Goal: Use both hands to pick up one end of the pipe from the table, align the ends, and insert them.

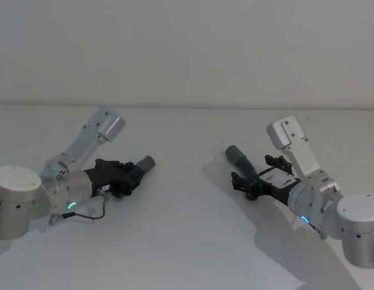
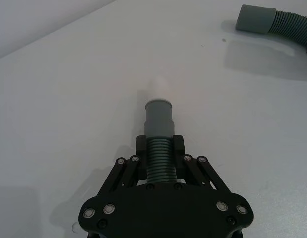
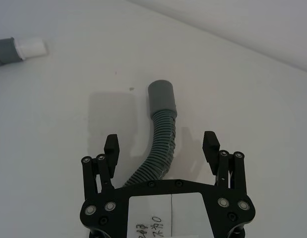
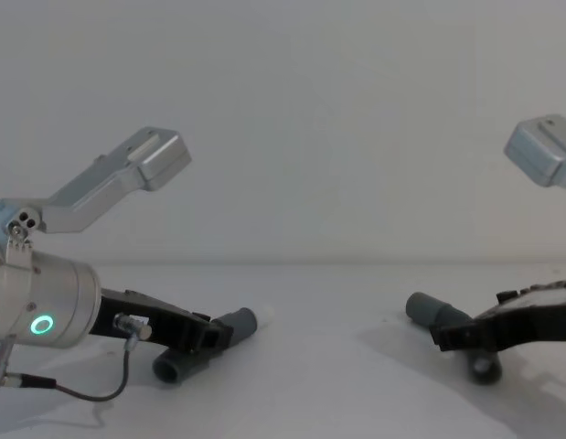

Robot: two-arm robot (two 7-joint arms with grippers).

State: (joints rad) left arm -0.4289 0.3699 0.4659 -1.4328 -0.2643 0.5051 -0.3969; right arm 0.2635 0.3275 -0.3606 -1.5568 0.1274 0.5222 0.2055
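The pipe is in two ribbed dark-grey pieces, well apart. The left pincer (image 2: 159,144) clamps the ribbed body of the whitish-tipped piece (image 2: 158,119). The right pincer (image 3: 161,143) stands open astride the curved, smooth-cuffed piece (image 3: 161,99) on the matte white counter (image 1: 187,241).

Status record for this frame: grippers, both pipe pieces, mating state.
left gripper: shut on the ribbed body of the tipped piece
whitish tip: points away from the gripper
right gripper: open, fingers either side of the socket piece, not touching it
plain cuff: beyond the fingertips
mating: not inserted, pieces well apart
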